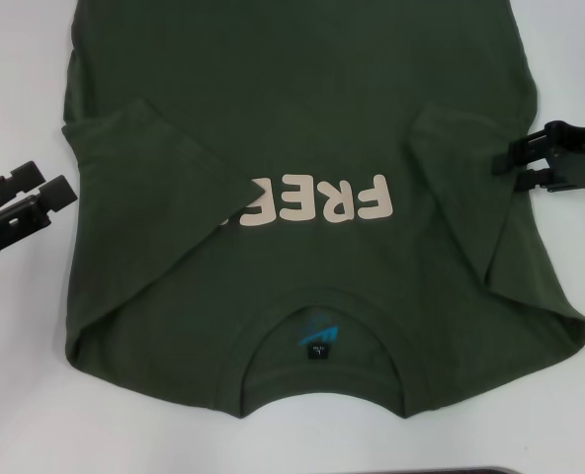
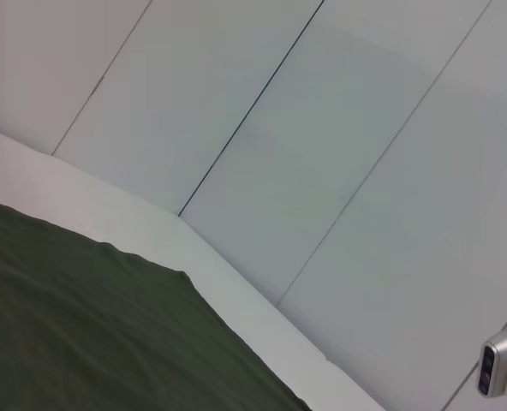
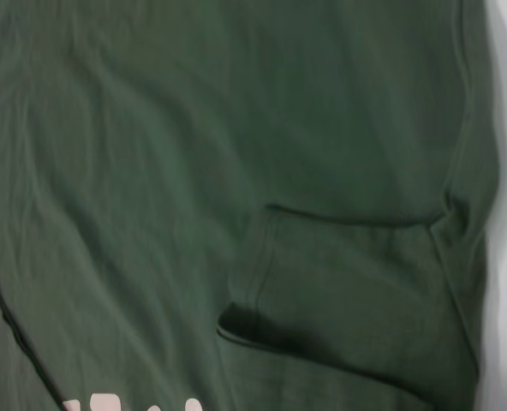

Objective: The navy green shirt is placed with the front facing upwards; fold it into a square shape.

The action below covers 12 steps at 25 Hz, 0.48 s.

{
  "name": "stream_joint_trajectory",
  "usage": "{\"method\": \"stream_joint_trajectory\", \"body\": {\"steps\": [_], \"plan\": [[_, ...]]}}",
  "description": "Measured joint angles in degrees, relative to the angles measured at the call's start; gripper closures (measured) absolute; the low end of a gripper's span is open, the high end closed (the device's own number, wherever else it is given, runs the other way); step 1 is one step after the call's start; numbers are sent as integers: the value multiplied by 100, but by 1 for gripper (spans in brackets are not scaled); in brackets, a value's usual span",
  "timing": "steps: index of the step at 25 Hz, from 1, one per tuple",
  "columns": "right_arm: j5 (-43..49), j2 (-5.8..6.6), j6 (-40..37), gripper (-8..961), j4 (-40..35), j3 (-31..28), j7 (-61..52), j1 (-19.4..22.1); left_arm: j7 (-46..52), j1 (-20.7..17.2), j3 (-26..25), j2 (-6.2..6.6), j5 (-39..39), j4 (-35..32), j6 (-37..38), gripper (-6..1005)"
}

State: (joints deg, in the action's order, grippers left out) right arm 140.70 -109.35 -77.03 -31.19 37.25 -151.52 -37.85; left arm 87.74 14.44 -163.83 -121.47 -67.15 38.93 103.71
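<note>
Carrying everything: a white counter (image 1: 16, 415), which bears the shirt and stretches out to both sides of it.
Backdrop: pale wall panels (image 2: 322, 171) with thin seams rise behind the counter in the left wrist view; a small silvery device (image 2: 504, 366) sits at that picture's edge.
Shirt: the navy green shirt (image 1: 302, 118) lies flat in the middle of the counter, front up, collar toward the robot and hem running out of the far side of the head view.
Sleeves: both short sleeves are folded inward onto the chest; the left one covers part of the print, the right one lies just beside it.
Print: cream lettering (image 1: 327, 200) across the chest, of which "FRE" shows before the left sleeve hides the rest.
Collar: the round neck opening faces the robot, with a small blue and black label (image 1: 318, 336) inside.
Left gripper (image 1: 63, 190): off the cloth, over bare counter beside the shirt's left edge; jaws spread, holding nothing.
Right gripper (image 1: 502, 160): at the shirt's right edge, by the folded sleeve; jaws spread, and whether they touch the cloth cannot be told.
</note>
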Motion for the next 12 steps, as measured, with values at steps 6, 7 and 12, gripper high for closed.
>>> {"method": "stream_joint_trajectory", "body": {"steps": [6, 7, 12], "plan": [[-7, -62, 18, 477, 8, 42, -1, -30, -2, -1, 0, 0, 0, 0, 0, 80], [-22, -72, -1, 477, 8, 38, -1, -39, -2, 1, 0, 0, 0, 0, 0, 80], [-650, -178, -342, 478, 9, 9, 222, -118, -3, 8, 0, 0, 0, 0, 0, 80]]}}
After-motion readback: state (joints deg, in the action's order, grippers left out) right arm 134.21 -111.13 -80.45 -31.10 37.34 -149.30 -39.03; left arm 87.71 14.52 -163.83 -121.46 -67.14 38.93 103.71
